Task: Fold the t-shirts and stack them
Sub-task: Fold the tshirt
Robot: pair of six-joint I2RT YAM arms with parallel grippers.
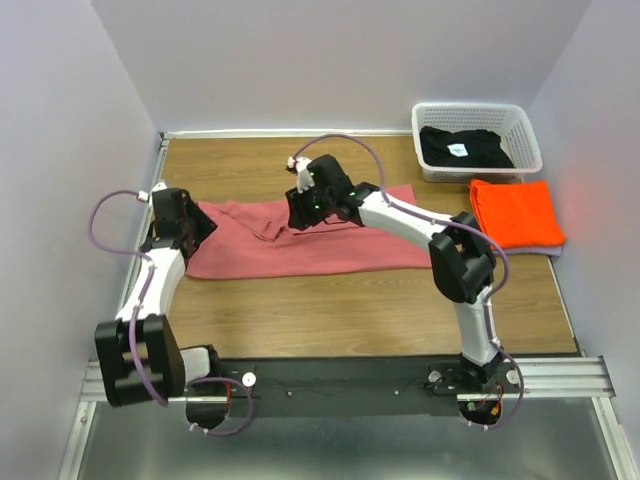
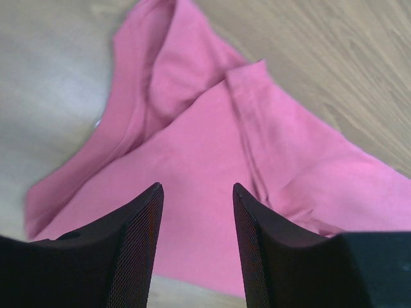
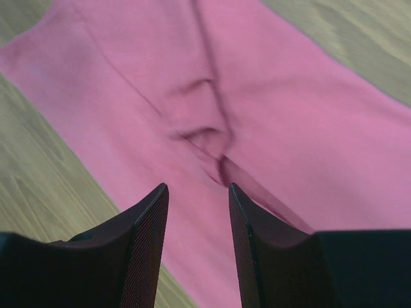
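Since the dusty pink-red t-shirt (image 1: 300, 255) is laid as a long band across the middle of the bench (image 1: 350, 320), running left to right, its lengthwise fold is judged to be done and a crosswise fold is judged to be the step in hand. The bright orange t-shirt (image 1: 515, 212) is seen folded flat at the right edge of the bench, just on the near side of the white lattice basket (image 1: 478, 108), on top of a folded lavender-grey cloth, probably the foot of the stack. The black t-shirt (image 1: 462, 148) is kept in that basket at the far right corner and is judged not yet handled.

The left gripper (image 2: 198, 187) is held over the left end of the pink-red shirt, where a flap of cloth is doubled over. Its jaws are seen apart, with nothing between them. The right gripper (image 3: 198, 187) is poised above the middle of the band, over a small pucker (image 3: 205, 138), its jaws likewise apart and nothing clasped. Whether any fingertip touches the cloth cannot be told.

The left arm (image 1: 150, 290) is bent up from its near-left base and reached along the left edge, wrist tipped down. The right arm (image 1: 460, 265) is stretched from the near right towards the far left, elbow raised, wrist angled down at the shirt.
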